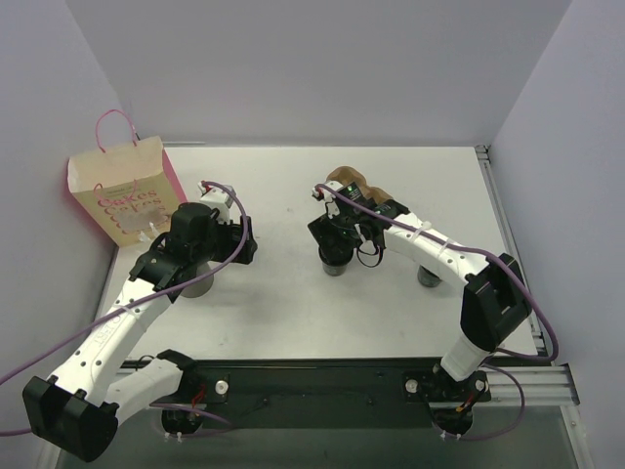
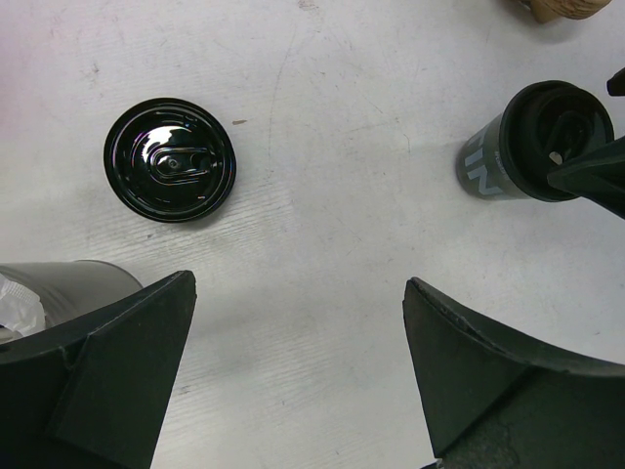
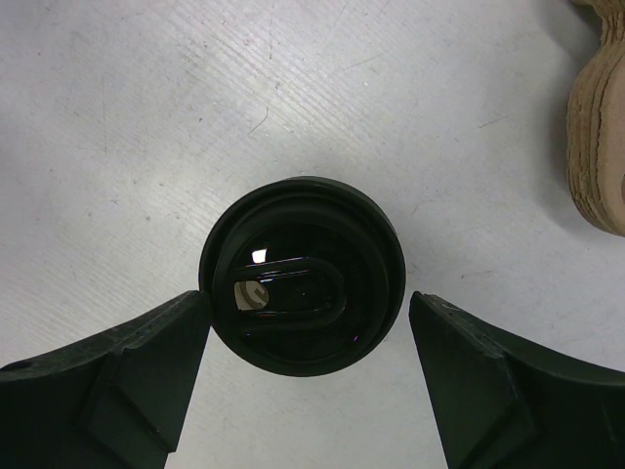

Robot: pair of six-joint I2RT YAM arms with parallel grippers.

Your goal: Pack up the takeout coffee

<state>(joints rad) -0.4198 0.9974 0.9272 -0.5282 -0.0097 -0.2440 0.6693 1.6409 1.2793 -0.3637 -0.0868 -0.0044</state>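
The takeout coffee point(image 3: 303, 288), a small greyish paper cup with a black lid, stands upright on the white table. My right gripper point(image 3: 305, 298) is open above it, one finger on each side of the lid, the left finger close to the rim. In the top view the cup point(image 1: 335, 264) sits under that gripper point(image 1: 337, 244); it also shows in the left wrist view point(image 2: 532, 142). The paper bag point(image 1: 122, 195) stands at the far left. My left gripper point(image 2: 298, 293) is open and empty over bare table, and sits near the table's left centre point(image 1: 242, 246).
A loose black lid point(image 2: 170, 159) lies flat on the table. A lidless grey cup point(image 2: 68, 283) stands by the left fingers, under the left arm point(image 1: 198, 283). Another cup point(image 1: 428, 277) stands by the right arm. A brown cardboard piece point(image 3: 596, 147) lies behind the coffee.
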